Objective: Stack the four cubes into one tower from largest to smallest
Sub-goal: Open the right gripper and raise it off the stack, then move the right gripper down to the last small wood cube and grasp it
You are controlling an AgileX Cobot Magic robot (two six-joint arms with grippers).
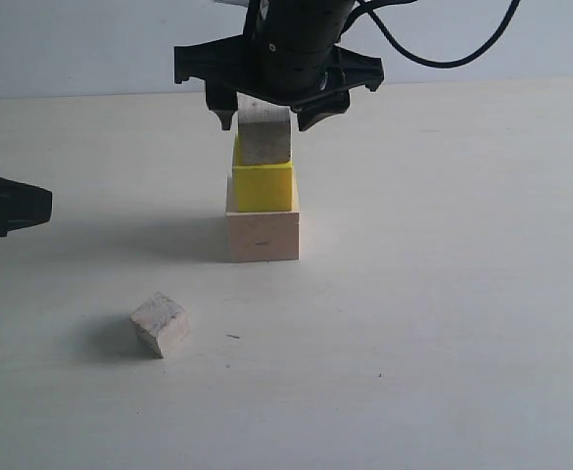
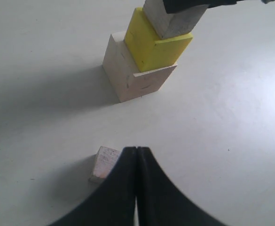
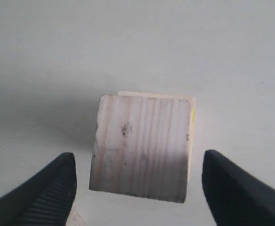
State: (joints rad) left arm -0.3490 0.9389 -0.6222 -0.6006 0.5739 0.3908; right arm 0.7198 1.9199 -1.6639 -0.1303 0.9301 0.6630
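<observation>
Exterior view: the left gripper (image 1: pixel 41 208) is seen at the left edge, its fingers (image 2: pixel 123 179) pressed together. The worn greyish cube (image 1: pixel 161 324) lies alone, bare surface (image 1: pixel 443 294) around it. Rightward, the pale wood cube (image 1: pixel 262 235), yellow cube (image 1: pixel 263 186) and grained wood cube (image 1: pixel 264 134) are stacked. The right gripper (image 1: pixel 266 116) fingers (image 3: pixel 50 188) are spread wide, clear of the top cube's sides.

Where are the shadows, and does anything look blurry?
Exterior view: soft shadows spread left of the tower and the loose cube. Left wrist view: the left gripper, up close, has soft edges. Right wrist view: shade darkens one edge of the top cube.
</observation>
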